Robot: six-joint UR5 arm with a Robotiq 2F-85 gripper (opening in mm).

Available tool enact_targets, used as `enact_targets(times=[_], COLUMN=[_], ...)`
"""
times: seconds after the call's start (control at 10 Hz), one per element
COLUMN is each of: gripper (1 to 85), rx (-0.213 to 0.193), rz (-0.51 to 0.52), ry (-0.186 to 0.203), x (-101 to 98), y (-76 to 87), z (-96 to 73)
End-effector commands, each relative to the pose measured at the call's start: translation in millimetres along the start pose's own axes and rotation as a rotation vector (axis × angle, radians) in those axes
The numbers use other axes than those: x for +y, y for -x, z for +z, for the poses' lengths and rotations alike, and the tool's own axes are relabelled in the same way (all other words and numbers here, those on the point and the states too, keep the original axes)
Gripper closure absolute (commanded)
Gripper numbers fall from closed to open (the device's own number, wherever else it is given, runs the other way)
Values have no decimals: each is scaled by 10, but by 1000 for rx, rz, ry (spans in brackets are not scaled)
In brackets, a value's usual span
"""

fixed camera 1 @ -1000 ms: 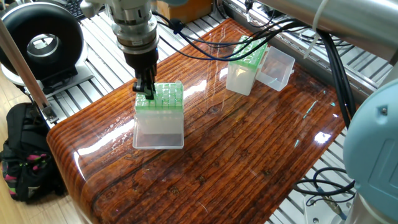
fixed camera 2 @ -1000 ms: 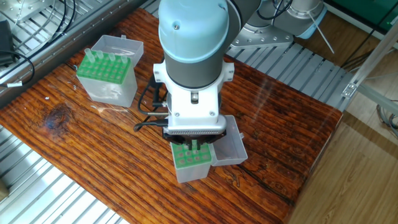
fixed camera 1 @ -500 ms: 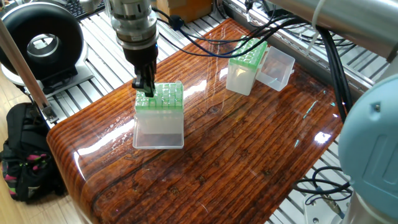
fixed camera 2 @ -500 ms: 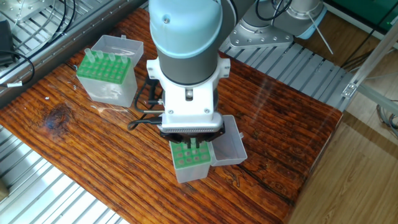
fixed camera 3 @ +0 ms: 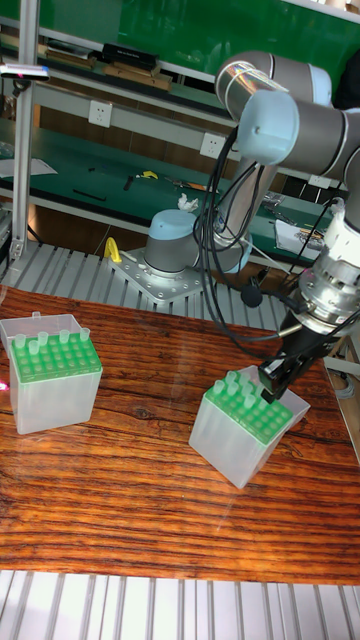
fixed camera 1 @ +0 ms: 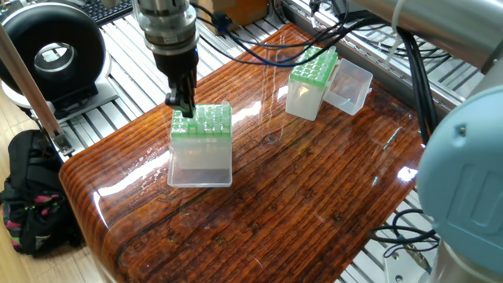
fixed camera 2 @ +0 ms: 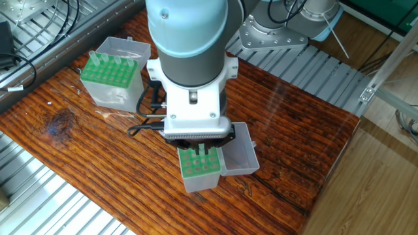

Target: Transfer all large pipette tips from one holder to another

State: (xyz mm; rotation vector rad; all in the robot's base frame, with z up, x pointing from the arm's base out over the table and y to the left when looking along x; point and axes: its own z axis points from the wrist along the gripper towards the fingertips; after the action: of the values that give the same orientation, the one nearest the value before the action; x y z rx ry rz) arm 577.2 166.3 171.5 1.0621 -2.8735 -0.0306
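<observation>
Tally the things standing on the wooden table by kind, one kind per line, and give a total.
Green-topped tip boxes: 2
Clear lids beside the boxes: 2
Total: 4

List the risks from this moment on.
The gripper sits right above the near green-topped box, so a tip might drag or tilt on lifting. That box stands skewed on the glossy table and could shift. Loose cables hang beside the gripper.
</observation>
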Motion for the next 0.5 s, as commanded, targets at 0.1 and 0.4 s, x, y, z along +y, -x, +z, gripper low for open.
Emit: enact_targets(times=[0.1,0.4], gripper=[717,717], rx=[9,12], rz=[2,8], ry=[21,39], x=[26,93], y=[15,-7], z=[-249,-435])
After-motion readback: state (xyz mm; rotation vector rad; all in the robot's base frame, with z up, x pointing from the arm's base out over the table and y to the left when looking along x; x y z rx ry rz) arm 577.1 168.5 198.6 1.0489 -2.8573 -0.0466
